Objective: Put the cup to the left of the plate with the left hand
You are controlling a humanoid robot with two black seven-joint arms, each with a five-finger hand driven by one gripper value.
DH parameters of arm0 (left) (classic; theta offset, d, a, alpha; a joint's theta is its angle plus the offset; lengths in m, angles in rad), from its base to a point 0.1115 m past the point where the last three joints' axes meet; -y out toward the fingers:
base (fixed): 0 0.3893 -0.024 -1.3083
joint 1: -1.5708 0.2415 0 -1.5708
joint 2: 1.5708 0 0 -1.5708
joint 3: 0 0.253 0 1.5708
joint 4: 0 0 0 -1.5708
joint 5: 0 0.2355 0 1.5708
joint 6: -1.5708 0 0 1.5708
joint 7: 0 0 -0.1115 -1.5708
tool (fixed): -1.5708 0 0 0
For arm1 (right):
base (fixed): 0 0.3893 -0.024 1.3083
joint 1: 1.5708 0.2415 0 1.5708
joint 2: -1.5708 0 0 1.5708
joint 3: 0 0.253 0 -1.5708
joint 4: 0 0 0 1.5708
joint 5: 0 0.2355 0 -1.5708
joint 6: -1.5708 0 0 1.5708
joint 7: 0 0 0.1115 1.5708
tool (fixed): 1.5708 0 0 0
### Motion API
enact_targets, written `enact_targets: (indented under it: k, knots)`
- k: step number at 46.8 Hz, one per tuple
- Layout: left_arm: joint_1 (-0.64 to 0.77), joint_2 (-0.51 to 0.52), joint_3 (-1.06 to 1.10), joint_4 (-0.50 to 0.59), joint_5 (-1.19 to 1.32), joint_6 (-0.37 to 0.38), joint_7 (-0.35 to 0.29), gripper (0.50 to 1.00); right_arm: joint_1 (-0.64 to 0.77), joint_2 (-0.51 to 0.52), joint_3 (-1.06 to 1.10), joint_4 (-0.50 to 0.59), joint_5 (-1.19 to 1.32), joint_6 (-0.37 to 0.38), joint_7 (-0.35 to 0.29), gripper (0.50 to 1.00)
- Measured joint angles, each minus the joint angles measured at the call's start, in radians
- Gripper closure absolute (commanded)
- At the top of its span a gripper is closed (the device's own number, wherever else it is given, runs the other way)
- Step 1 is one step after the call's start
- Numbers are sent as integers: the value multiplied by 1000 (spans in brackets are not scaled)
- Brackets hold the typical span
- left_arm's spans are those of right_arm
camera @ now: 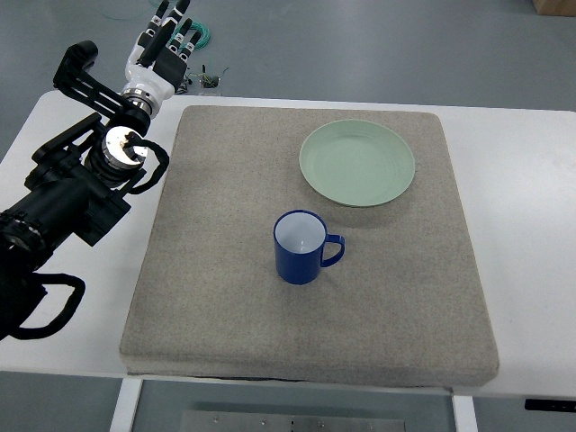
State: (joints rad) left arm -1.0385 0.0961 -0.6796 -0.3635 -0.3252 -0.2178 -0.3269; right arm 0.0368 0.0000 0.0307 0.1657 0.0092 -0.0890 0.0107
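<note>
Reaching past the table's far-left corner: left hand (166, 40) | fingers extended, relaxed, holding nothing

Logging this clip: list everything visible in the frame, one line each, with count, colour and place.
cup: one, blue with a white inside, upright near the middle of the mat, handle pointing to the picture's right, below and left of the plate, apart from it.
plate: one, pale green, empty, on the far right part of the mat.
mat: one, grey, covers most of the table.
table: one, white, under the mat.
floor: grey, beyond the table.
cables: green, on the floor by the table's far left edge.
left arm: one, black, enters from the left edge.
left hand: one, white and black, fingers relaxed, holding nothing, over the far left corner.
</note>
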Motion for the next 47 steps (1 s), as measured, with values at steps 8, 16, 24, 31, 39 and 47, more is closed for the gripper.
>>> enact_targets:
  k: [8,16,24,31,39,47]
  knots:
    - [0,-1,0,0,0,0,-8,506,0,0,0,0,0,0,0,566]
    - [2,-1,0,2,0,0,-11,506,0,0,0,0,0,0,0,566]
    - [0,0,0,2,0,3,-10,506,0,0,0,0,0,0,0,566]
    - [0,1,0,2,0,9,-9,506,0,0,0,0,0,0,0,566]
    - [-3,2,3,-1,2,14,-5,506,0,0,0,0,0,0,0,566]
    - [-8,8,5,-8,23,15,1,506,0,0,0,0,0,0,0,566]
